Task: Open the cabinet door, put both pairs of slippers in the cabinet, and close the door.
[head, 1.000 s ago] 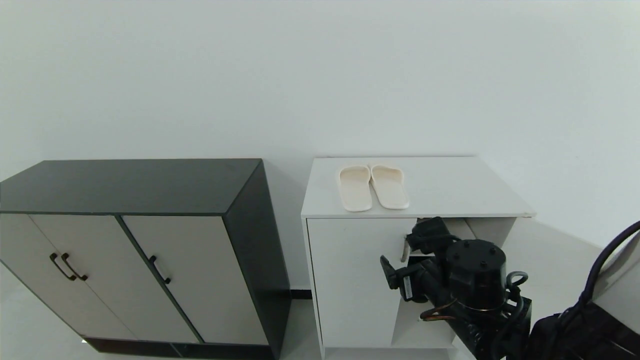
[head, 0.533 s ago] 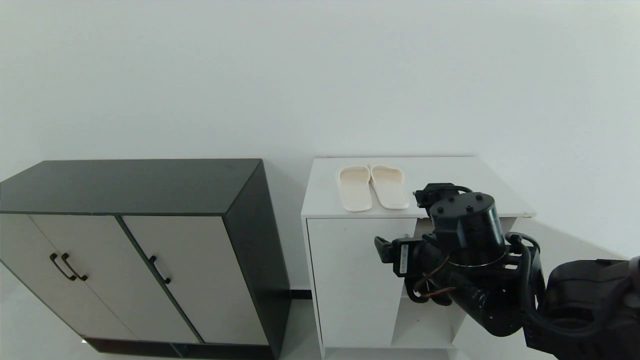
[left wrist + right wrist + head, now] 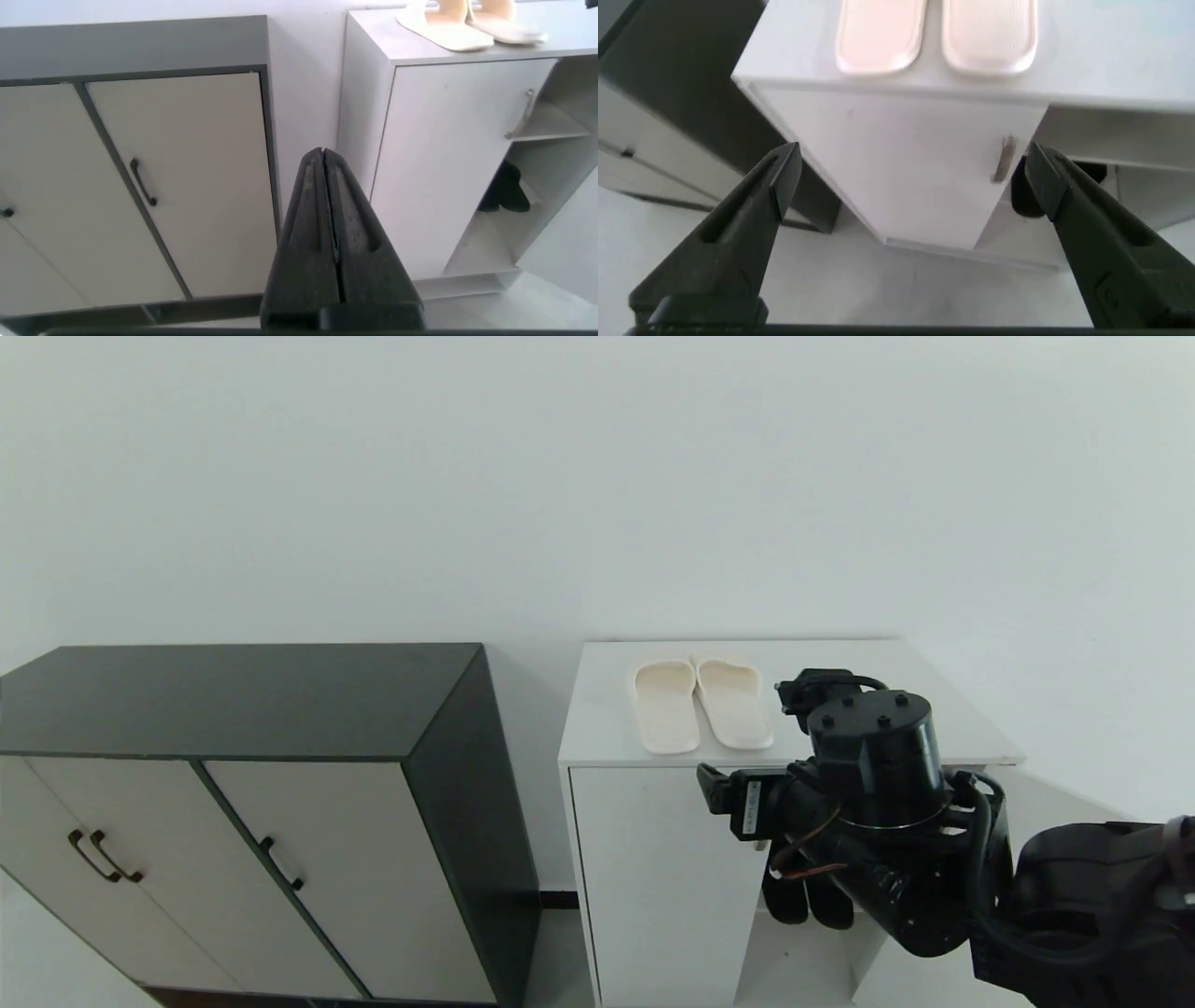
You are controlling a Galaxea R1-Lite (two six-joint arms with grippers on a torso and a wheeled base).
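On top of the white cabinet (image 3: 602,719) the cream slippers (image 3: 702,703) sit side by side, edges pretty much touching, on the left part of the top. Below them the cabinet's door (image 3: 663,877) covers the left half, with its handle (image 3: 526,112) at the inner edge. The right half is wide open, and the black slippers (image 3: 505,189) are tucked inside on the lower shelf, at the front. The right gripper (image 3: 910,224) hangs in front of the cabinet at about the height of its top edge, just right of the cream pair. Its fingers are spread far apart and hold nothing. The left gripper (image 3: 325,229) is well back from the furniture with its fingers pressed flat together, also holding nothing. Left of all this stands a dark cabinet (image 3: 233,695) with all three pale doors shut.
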